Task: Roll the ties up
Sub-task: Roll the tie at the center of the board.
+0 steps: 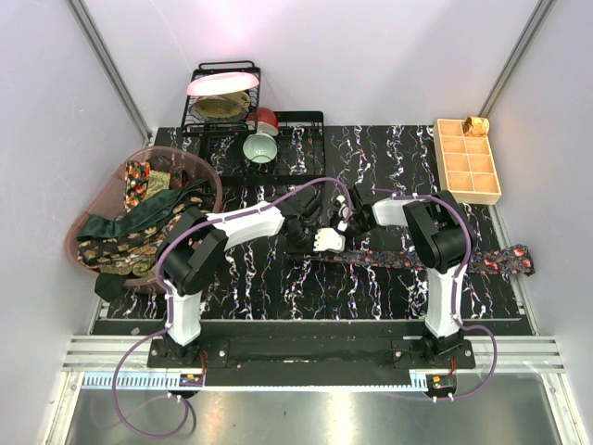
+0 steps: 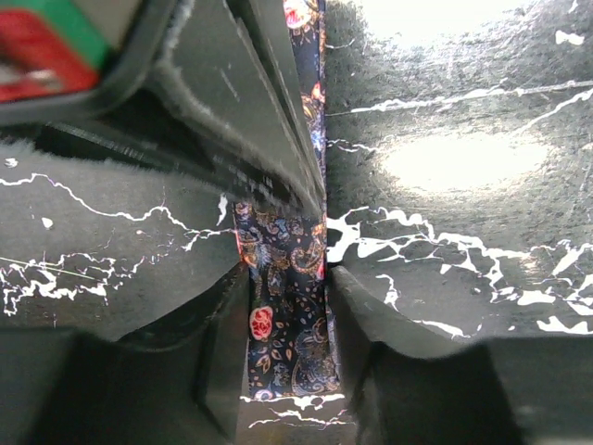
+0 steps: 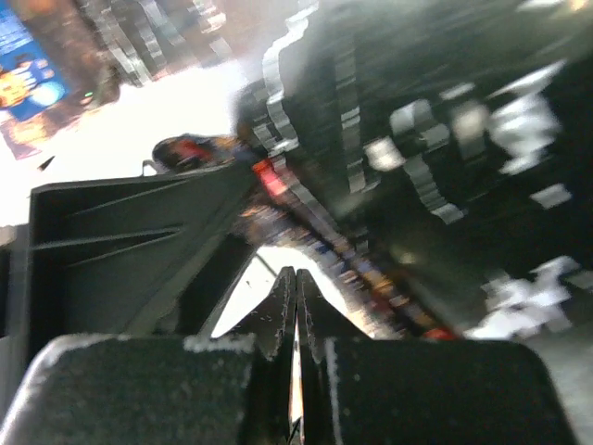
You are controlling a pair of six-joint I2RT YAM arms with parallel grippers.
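- Tie (image 1: 435, 258), dark paisley with red flowers, lies flat and stretched out on the black white-veined mat (image 1: 278, 297) that covers the worktop. It runs from the mat's middle to near its right edge and passes under the right arm in the top view.
- Ties (image 1: 139, 222), in green and brown-gold patterns, are heaped in a pink basket (image 1: 185, 156) at the left edge of the mat.
- A black wire dish rack (image 1: 298, 118) stands at the back left. It holds a pale pink plate (image 1: 222, 83), and a green bowl (image 1: 261, 148) sits in front of it.
- A tan gridded tray (image 1: 470, 156) sits at the back right corner. A small brown object (image 1: 476, 125) is in its far right compartment; what it is I cannot tell.
- The left pincer (image 1: 326, 243) is down at the tie's left end. In the left wrist view the tie (image 2: 283, 315) fills the gap of the left pincer (image 2: 287, 271), and a finger (image 2: 222, 352) sits at each edge, but it is not pinching the tie across its width.
- The right pincer (image 1: 345, 221) sits just to the right of the left one. Its wrist view is blurred, but the right pincer (image 3: 295, 278) has its tips pressed together with nothing visible between them.
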